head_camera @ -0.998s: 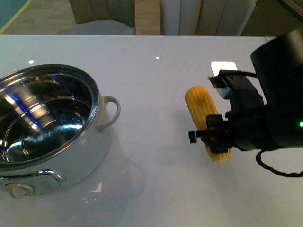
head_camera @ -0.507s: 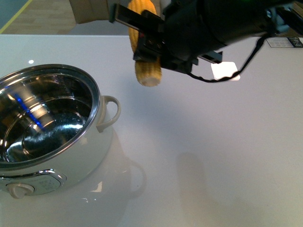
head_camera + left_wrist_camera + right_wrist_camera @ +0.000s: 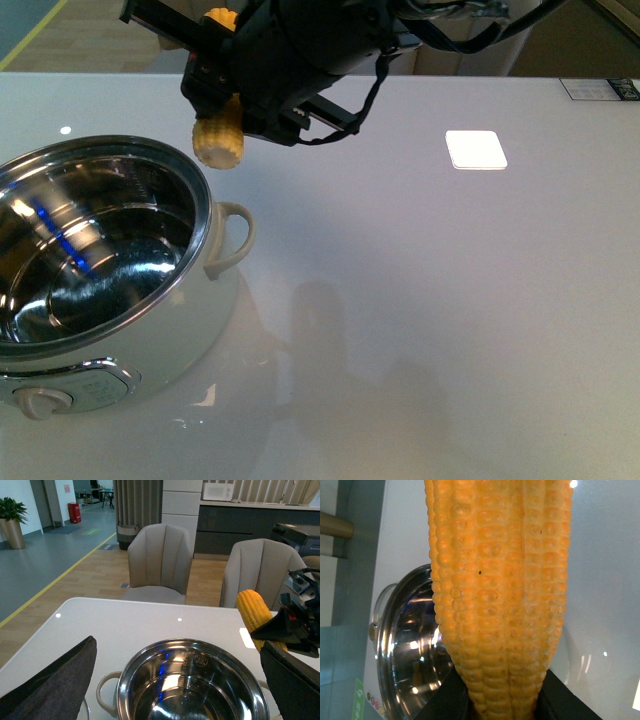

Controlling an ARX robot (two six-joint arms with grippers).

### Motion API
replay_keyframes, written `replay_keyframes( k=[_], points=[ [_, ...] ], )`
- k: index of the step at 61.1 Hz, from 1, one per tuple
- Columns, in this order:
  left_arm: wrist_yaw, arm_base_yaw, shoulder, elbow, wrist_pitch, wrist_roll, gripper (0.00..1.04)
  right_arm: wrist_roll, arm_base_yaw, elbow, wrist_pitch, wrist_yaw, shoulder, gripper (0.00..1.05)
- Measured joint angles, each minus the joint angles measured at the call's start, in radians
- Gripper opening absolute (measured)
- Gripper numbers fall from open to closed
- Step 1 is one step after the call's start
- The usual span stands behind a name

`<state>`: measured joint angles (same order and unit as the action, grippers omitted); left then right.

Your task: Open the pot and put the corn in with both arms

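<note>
The pot [image 3: 204, 222] stands open at the table's left, its shiny steel inside bare, with a looped handle [image 3: 238, 236] and a beige dial [image 3: 40, 401]. My right gripper [image 3: 222, 100] is shut on the corn [image 3: 218, 142], which hangs end-down in the air just beyond the pot's far right rim. In the right wrist view the corn [image 3: 500, 595] fills the frame, with the pot [image 3: 402, 650] behind it at the left. My left gripper [image 3: 177, 646] is open on the near side of the pot [image 3: 150, 656], its dark fingers [image 3: 55, 680] wide apart. From that side the corn [image 3: 250, 611] shows at the right.
A white square patch [image 3: 476, 149] lies on the table right of centre. A small label [image 3: 600, 88] sits at the far right edge. Two beige chairs [image 3: 160, 560] stand beyond the table's far edge. The right arm [image 3: 320, 45] spans the top of the front view.
The right arm has lifted the corn off the table at the right and carried it up and leftward, from mid-table to just beyond the pot's rim.
</note>
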<state>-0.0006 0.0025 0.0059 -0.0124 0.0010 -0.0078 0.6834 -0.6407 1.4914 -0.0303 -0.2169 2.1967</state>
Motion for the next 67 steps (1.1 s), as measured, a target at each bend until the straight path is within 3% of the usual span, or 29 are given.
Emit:
replay_keyframes(
  k=[24,52,67],
  points=[
    [0.000,0.000,0.000,0.000,0.000,0.000,0.98,0.092,-0.080,0.146,0.063,-0.049,0.135,0.17],
    [0.000,0.000,0.000,0.000,0.000,0.000,0.98,0.091,-0.092,0.168,0.093,-0.051,0.165,0.16],
    [0.000,0.000,0.000,0.000,0.000,0.000,0.98,0.120,-0.090,0.143,0.074,-0.061,0.164,0.57]
  ],
)
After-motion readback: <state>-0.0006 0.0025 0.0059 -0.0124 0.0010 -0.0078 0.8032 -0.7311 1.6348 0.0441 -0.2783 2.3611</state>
